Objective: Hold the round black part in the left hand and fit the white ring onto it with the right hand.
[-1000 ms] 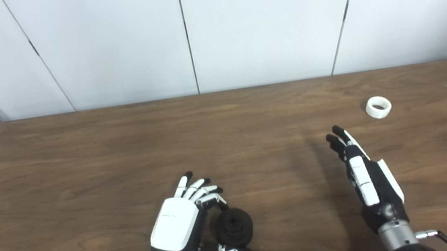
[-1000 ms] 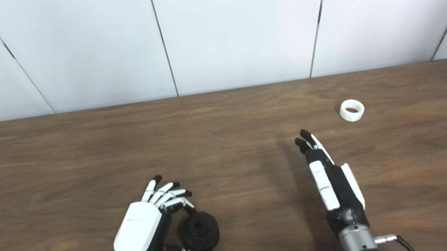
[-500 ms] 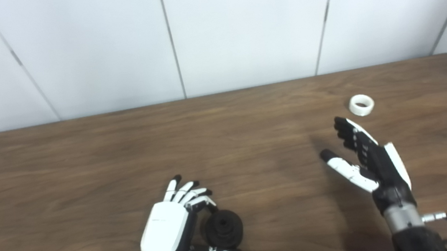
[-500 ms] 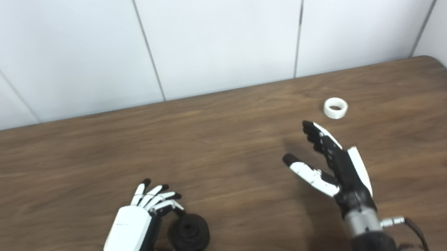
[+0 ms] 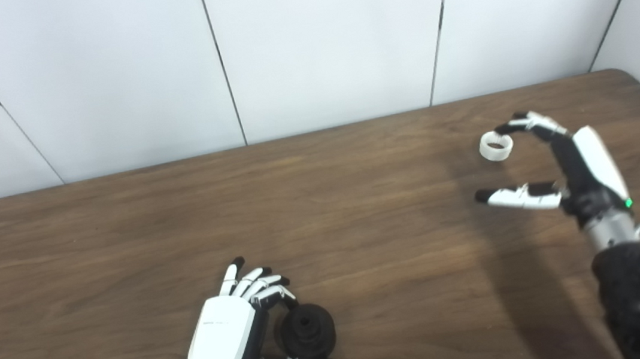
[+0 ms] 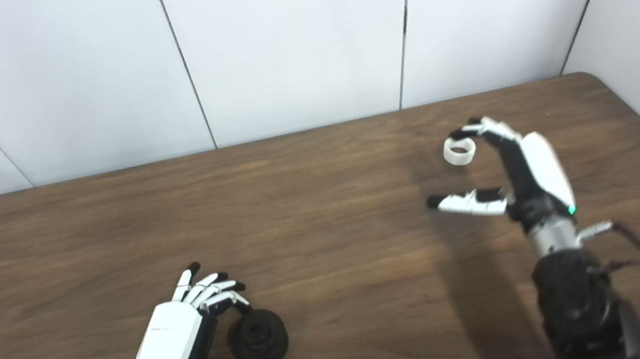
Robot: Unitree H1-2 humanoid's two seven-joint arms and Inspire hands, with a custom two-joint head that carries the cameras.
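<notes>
The left hand cups the black part on the table to steady it, while the right hand, fingers spread and empty, arches over the white ring to pinch it.

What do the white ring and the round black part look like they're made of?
White ring: probably plastic, an opaque, slightly milky white band with an even matte look. Round black part: matte black, no glints, stepped with a center hole; rubber or plastic, and the views can't settle which.
</notes>
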